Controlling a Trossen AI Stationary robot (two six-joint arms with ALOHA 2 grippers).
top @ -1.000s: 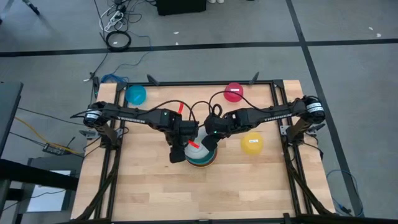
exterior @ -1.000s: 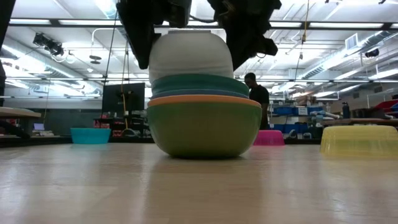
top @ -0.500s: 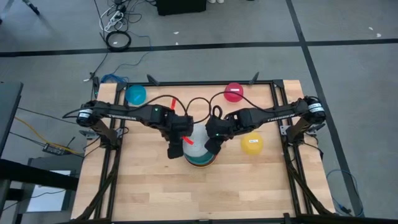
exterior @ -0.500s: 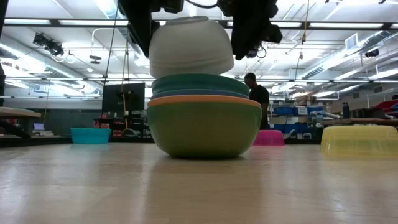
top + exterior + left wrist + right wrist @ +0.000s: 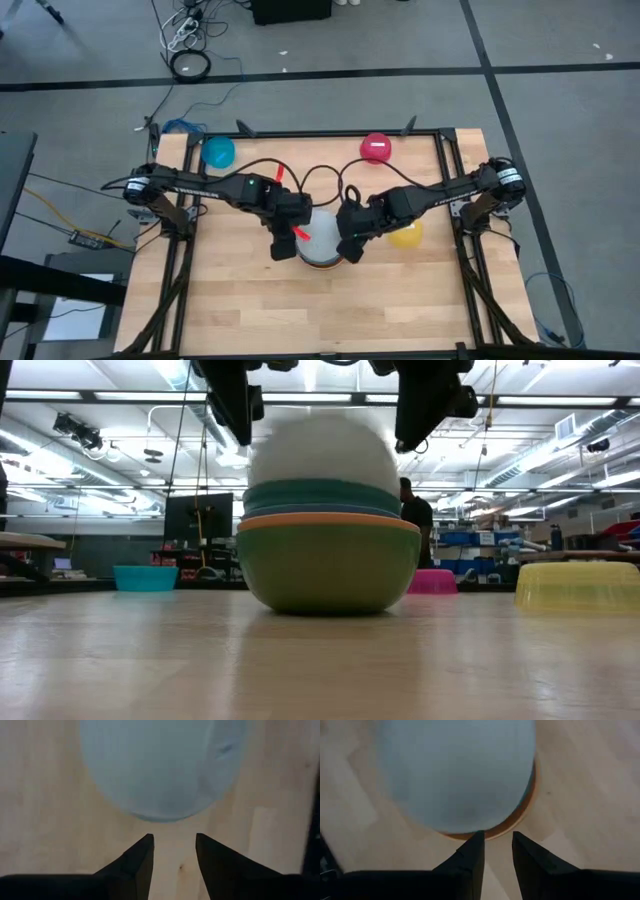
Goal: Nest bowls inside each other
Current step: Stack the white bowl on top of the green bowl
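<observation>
A stack of bowls stands mid-table: a green bowl (image 5: 328, 568) on the wood, with orange (image 5: 328, 520) and teal (image 5: 322, 495) rims showing inside it. A white bowl (image 5: 322, 450) sits upside down on top, its dome up and blurred (image 5: 318, 233). My left gripper (image 5: 172, 840) hangs open just left of the dome (image 5: 284, 243). My right gripper (image 5: 497, 837) hangs open just right of it (image 5: 350, 250). Nothing is between the fingers of either.
A yellow bowl (image 5: 578, 585) lies rim down right of the stack, partly under my right arm (image 5: 408, 237). A red bowl (image 5: 376, 147) sits at the far edge and a teal bowl (image 5: 218, 152) at the far left. The near half of the table (image 5: 300, 310) is bare wood.
The white bowl stood between both grippers, then tipped and rose a little. It now sits lower on the stack, apart from both. My right gripper has moved toward the near right and up, and my left gripper has risen slightly.
</observation>
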